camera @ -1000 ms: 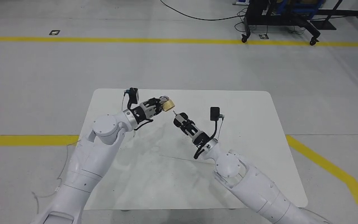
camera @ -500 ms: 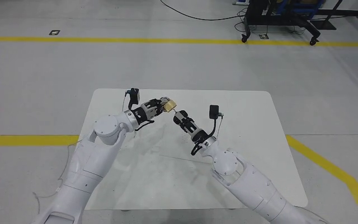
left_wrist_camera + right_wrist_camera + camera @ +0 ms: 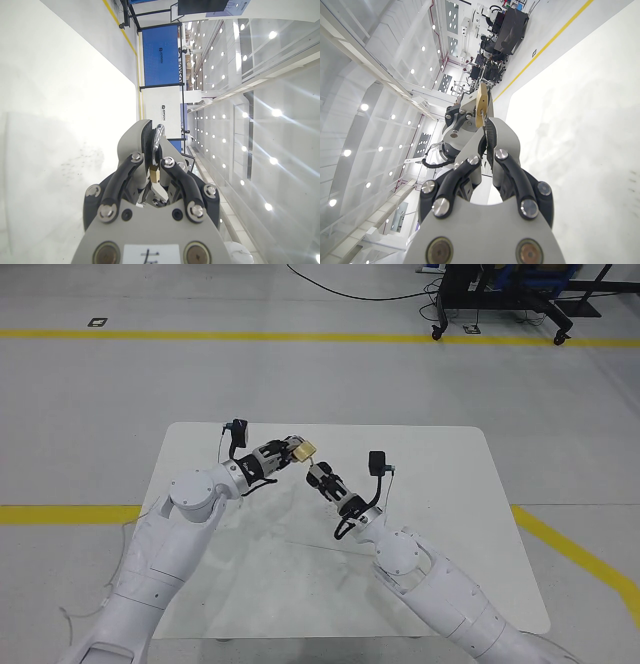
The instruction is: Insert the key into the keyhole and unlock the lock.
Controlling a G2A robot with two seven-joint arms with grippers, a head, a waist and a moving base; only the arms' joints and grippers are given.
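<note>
One brass lock (image 3: 481, 101) is held in the air above the table, pinched between the fingers of my left gripper (image 3: 154, 133), which is clenched on it. In the right wrist view the lock's body sticks out past those fingertips, with its narrow end face turned toward my right gripper (image 3: 488, 128).

A thin silver key (image 3: 483, 117) juts straight ahead from between the right gripper's black pads (image 3: 490, 135), which are closed tight on it. The key's tip meets the lock's end face. I cannot tell how deep it sits.

In the top view the two grippers face each other tip to tip. The lock is just ahead of the left one, and the key bridges the small gap to the right one. In the left wrist view a curved silver part of the lock shows at the left fingertips, with a sliver of brass deeper in, toward the palm.

Below both grippers lies the white table (image 3: 450, 474) with rounded corners. Beyond its far edge is grey floor (image 3: 150, 374) crossed by a yellow line (image 3: 300, 336).
</note>
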